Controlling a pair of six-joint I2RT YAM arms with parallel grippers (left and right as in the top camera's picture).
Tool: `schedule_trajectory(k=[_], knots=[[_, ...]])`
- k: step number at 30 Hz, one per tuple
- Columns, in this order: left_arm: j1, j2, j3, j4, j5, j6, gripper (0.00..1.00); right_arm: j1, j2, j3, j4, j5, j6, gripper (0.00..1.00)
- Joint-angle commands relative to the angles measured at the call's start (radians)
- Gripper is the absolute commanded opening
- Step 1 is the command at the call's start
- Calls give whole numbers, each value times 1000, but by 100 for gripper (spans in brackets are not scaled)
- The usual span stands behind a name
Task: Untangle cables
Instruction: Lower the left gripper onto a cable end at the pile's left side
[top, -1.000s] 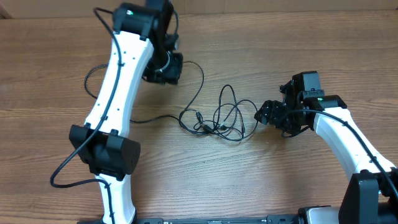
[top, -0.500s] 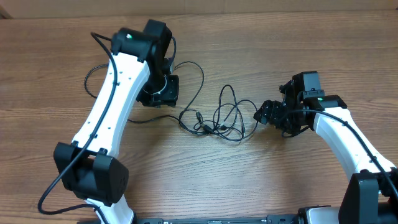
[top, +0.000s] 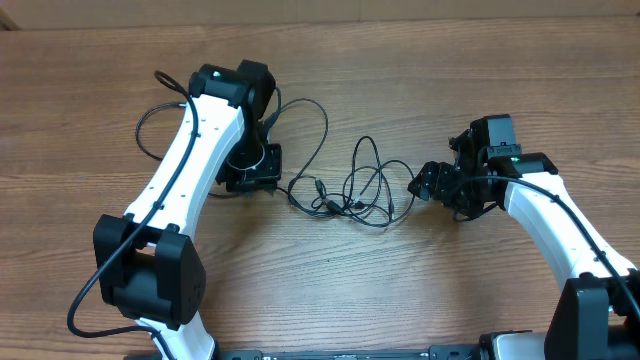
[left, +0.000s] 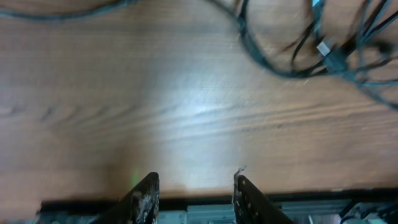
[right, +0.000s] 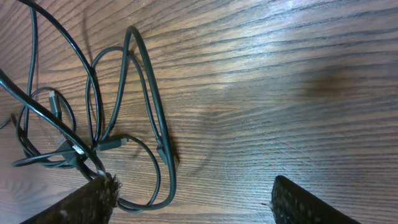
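A robotics lab bench.
Two white-and-black jointed robot arms (top: 190, 160) reach over a plain brown wood-grain worktop (top: 400, 300).

Wood-grain table (top: 400, 300), soft glare

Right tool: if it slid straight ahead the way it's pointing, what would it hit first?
Probably the cables: their nearest loops lie ahead of the right tool, open and pointing at the tangle. Depth is unclear; it might pass over them.
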Motion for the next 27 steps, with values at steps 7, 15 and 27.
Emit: schedule_trajectory(k=[7, 15, 27], knots=[[-35, -179, -115, 35, -59, -14, 37, -5, 4, 3, 5, -8, -5, 77], [-66, -541, -366, 240, -154, -51, 38, -5, 4, 3, 6, -8, -5, 77], [-66, -652, -576, 835, -124, -89, 85, -5, 4, 3, 8, -8, -5, 77]])
